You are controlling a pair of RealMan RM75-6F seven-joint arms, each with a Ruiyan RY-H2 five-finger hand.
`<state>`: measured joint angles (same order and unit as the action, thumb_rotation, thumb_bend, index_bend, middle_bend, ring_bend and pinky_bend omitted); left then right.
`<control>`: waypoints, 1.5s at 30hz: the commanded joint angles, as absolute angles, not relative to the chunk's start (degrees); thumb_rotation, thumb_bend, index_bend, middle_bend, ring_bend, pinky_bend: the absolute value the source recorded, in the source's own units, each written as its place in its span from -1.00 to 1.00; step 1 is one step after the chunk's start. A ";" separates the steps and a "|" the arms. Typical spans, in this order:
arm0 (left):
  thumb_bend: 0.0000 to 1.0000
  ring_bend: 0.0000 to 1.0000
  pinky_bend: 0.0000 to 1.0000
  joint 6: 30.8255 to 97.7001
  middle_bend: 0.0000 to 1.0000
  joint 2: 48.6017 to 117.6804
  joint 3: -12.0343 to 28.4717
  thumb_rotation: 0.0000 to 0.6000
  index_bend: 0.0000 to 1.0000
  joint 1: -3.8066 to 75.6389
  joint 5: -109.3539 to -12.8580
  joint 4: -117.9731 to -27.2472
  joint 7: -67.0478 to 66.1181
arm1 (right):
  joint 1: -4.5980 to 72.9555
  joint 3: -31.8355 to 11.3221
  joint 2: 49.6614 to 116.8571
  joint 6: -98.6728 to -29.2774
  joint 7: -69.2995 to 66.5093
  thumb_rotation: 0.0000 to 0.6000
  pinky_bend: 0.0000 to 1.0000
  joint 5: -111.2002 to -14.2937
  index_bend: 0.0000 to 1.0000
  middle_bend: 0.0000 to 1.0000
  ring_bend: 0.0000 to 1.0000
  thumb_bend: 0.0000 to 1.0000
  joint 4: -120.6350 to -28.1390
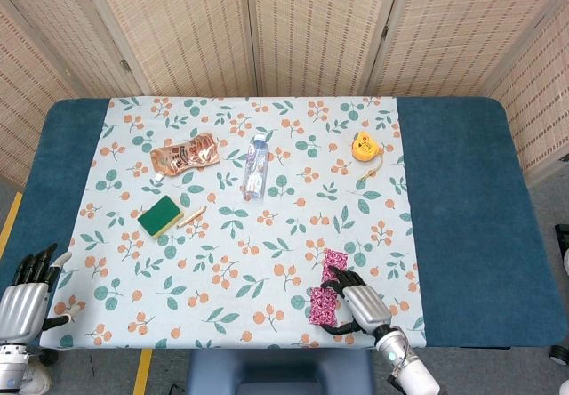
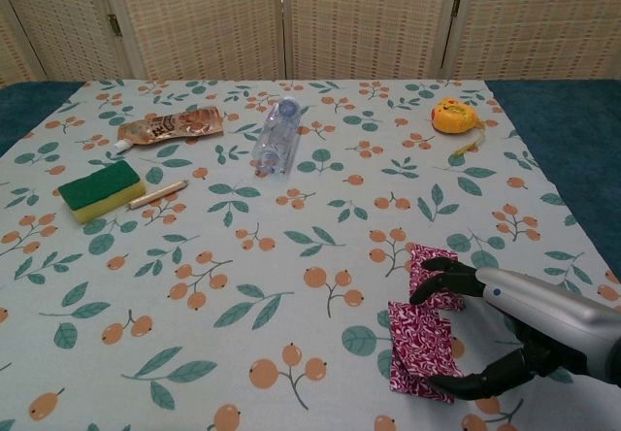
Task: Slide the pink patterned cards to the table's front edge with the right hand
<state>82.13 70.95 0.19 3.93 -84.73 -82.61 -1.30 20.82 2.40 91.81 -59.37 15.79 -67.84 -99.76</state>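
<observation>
Near the front edge, my right hand (image 2: 505,329) arches over the pink patterned cards (image 2: 423,332), fingertips pressing them to the floral cloth (image 2: 291,256). Left hand (image 1: 25,293) rests spread, above the table's front left corner. Far behind: green sponge (image 2: 101,190), clear bottle (image 2: 275,137), printed pouch (image 2: 170,125), lettering unreadable, yellow tape measure (image 2: 453,116).

The head view looks steeply down from high above the whole bench (image 1: 462,208). The chest view sits low and closer, facing the screen (image 2: 291,14) behind; both share the floral cloth (image 1: 267,235).
</observation>
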 commanded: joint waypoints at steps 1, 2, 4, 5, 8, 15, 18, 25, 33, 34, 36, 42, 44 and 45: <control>-0.58 -0.93 -1.00 82.21 -1.00 70.95 0.20 1.00 -0.67 3.90 -84.72 -82.56 -1.29 | 20.81 2.52 91.72 -59.36 15.96 0.43 -1.00 -67.88 -0.60 -0.95 -1.00 -0.49 -99.91; -0.58 -0.93 -1.00 82.21 -1.00 70.96 0.19 1.00 -0.67 3.87 -84.69 -82.54 -1.28 | 20.80 2.56 91.67 -59.35 16.01 0.43 -1.00 -67.87 -0.60 -0.95 -1.00 -0.49 -99.98; -0.58 -0.93 -1.00 82.18 -1.00 70.96 0.18 1.00 -0.67 3.85 -84.61 -82.51 -1.30 | 20.77 2.67 91.60 -59.37 16.19 0.43 -1.00 -67.87 -0.60 -0.95 -1.00 -0.49 -100.08; -0.58 -0.93 -1.00 82.15 -1.00 70.97 0.17 1.00 -0.67 3.84 -84.58 -82.50 -1.30 | 20.78 2.77 91.54 -59.31 16.32 0.43 -1.00 -67.84 -0.60 -0.95 -1.00 -0.49 -100.16; -0.58 -0.93 -1.00 82.18 -1.00 71.03 0.15 1.00 -0.67 3.83 -84.63 -82.44 -1.33 | 20.74 2.90 91.51 -59.35 16.67 0.43 -1.00 -67.75 -0.61 -0.95 -1.00 -0.49 -100.17; -0.58 -0.93 -1.00 82.28 -1.00 71.14 0.17 1.00 -0.67 3.74 -84.54 -82.26 -1.40 | 20.87 3.19 91.37 -59.10 17.36 0.43 -1.00 -67.72 -0.68 -0.95 -1.00 -0.50 -100.57; -0.58 -0.93 -1.00 82.28 -1.00 71.18 0.14 1.00 -0.67 3.69 -84.50 -82.18 -1.34 | 20.92 3.33 91.28 -59.01 17.60 0.42 -1.00 -67.81 -0.76 -0.95 -1.00 -0.50 -100.76; -0.58 -0.93 -1.00 82.27 -1.00 71.21 0.07 1.00 -0.67 3.66 -84.59 -82.12 -1.36 | 20.58 1.82 90.37 -61.23 17.07 0.43 -1.00 -68.60 -0.79 -0.96 -1.00 -0.49 -100.93; -0.58 -0.92 -1.00 82.12 -1.00 70.95 -0.04 1.00 -0.67 3.90 -84.97 -83.09 -2.19 | 22.43 -3.23 88.75 -61.31 18.87 0.42 -1.00 -63.70 -0.79 -0.95 -1.00 -0.49 -97.72; -0.58 -0.92 -1.00 82.09 -1.00 70.87 -0.06 1.00 -0.67 3.90 -84.94 -83.25 -2.35 | 22.89 -3.82 88.86 -60.86 19.22 0.42 -1.00 -62.71 -0.79 -0.95 -1.00 -0.49 -97.00; -0.58 -0.92 -1.00 82.07 -1.00 70.77 -0.05 1.00 -0.67 3.89 -84.87 -83.51 -2.58 | 23.65 -4.51 89.31 -60.13 19.96 0.42 -1.00 -61.27 -0.79 -0.95 -1.00 -0.49 -95.72; -0.58 -0.92 -1.00 81.94 -1.00 70.53 -0.12 1.00 -0.67 3.84 -84.67 -84.09 -3.16 | 25.74 -5.36 91.71 -57.61 21.72 0.42 -1.00 -57.48 -0.79 -0.95 -1.00 -0.49 -92.48; -0.58 -0.92 -1.00 81.80 -1.00 70.49 -0.15 1.00 -0.67 3.83 -84.52 -84.14 -3.27 | 26.20 -5.42 92.34 -57.16 21.99 0.42 -1.00 -56.80 -0.78 -0.96 -1.00 -0.49 -91.80; -0.58 -0.92 -1.00 81.78 -1.00 70.49 -0.15 1.00 -0.67 3.83 -84.47 -84.15 -3.27 | 26.36 -5.44 92.57 -57.10 22.11 0.42 -1.00 -56.65 -0.78 -0.95 -1.00 -0.50 -91.51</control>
